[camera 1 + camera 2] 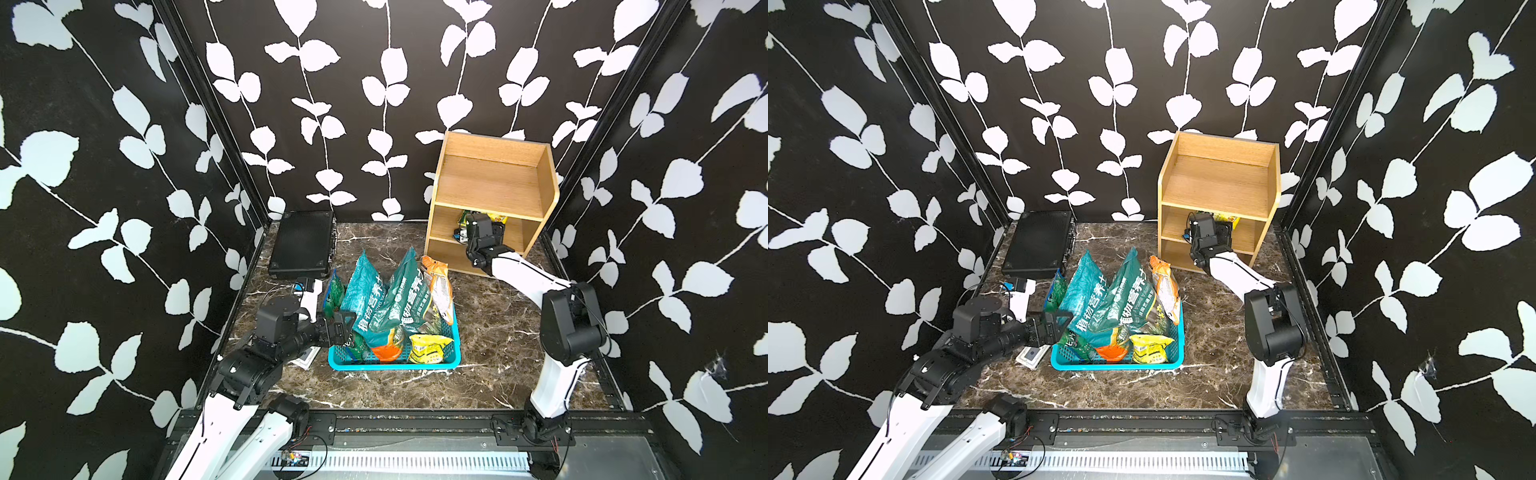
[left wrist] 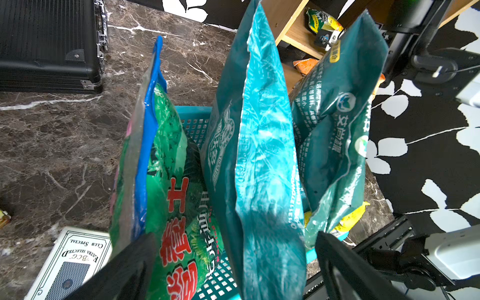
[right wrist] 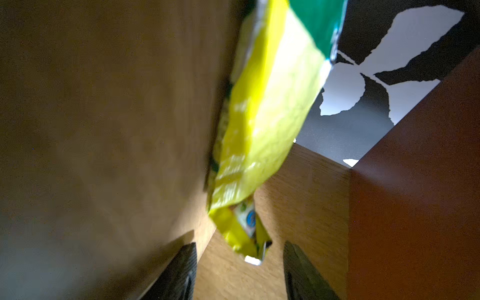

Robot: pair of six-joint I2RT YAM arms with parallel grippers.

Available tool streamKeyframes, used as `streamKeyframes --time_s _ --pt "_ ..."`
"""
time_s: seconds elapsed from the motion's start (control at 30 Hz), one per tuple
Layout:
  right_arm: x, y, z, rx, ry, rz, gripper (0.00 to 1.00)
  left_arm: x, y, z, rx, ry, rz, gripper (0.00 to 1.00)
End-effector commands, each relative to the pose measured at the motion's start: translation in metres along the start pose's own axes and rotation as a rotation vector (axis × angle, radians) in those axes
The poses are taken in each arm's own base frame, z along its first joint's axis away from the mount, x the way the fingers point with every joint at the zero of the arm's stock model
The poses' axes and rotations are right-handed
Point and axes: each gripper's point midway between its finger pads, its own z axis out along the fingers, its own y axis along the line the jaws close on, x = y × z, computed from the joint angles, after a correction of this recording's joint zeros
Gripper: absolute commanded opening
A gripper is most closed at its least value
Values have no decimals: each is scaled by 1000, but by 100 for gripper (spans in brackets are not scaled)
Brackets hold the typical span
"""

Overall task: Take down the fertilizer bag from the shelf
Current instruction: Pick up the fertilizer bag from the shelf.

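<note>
The light-brown wooden shelf (image 1: pixel 490 183) (image 1: pixel 1219 183) stands at the back right against the wall. On its middle tier lies a yellow and green fertilizer bag (image 1: pixel 497 217) (image 1: pixel 1228 217) (image 3: pixel 267 117). My right gripper (image 1: pixel 490 226) (image 3: pixel 240 246) reaches into that tier. Its jaws stand open, and the bag's near corner hangs between them with a gap on each side. My left gripper (image 1: pixel 340 328) (image 2: pixel 235 235) is open at the left end of the blue basket (image 1: pixel 395 366), with upright bags between its fingers (image 2: pixel 130 259).
The basket holds several bags: tall teal ones (image 1: pixel 374 299), an orange one (image 1: pixel 440 291) and a small yellow one (image 1: pixel 428 347). A black case (image 1: pixel 303 245) lies at the back left. A card box (image 2: pixel 67 262) sits on the marble table beside the basket.
</note>
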Motion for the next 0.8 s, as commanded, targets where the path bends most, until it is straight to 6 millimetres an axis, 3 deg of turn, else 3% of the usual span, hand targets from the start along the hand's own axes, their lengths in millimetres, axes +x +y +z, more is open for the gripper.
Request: streamKeyframes --time_s 0.0,0.07,0.13,0.17,0.27,0.43,0.57,0.77 --pt "-9 12 11 -39 -4 -34 55 0 4 4 -14 -5 -1 99" --pt "-12 16 14 -56 -9 -42 44 -1 4 3 -13 -8 0 99" --pt "-14 19 16 -81 -14 -48 7 -1 4 4 -15 -6 -1 99" --pt "-16 20 16 -87 -18 -49 0 -1 4 3 -14 -7 0 99" --pt "-17 23 15 -116 -29 -39 0 -1 4 3 -14 -6 1 99" --pt "-14 6 -1 -100 -84 74 0 -1 3 2 -11 -8 2 99" --pt "-10 -17 -32 -51 -190 237 0 -2 3 2 -12 -9 4 99" --pt "11 -56 -75 -22 -284 461 0 -2 5 3 -23 -10 1 99"
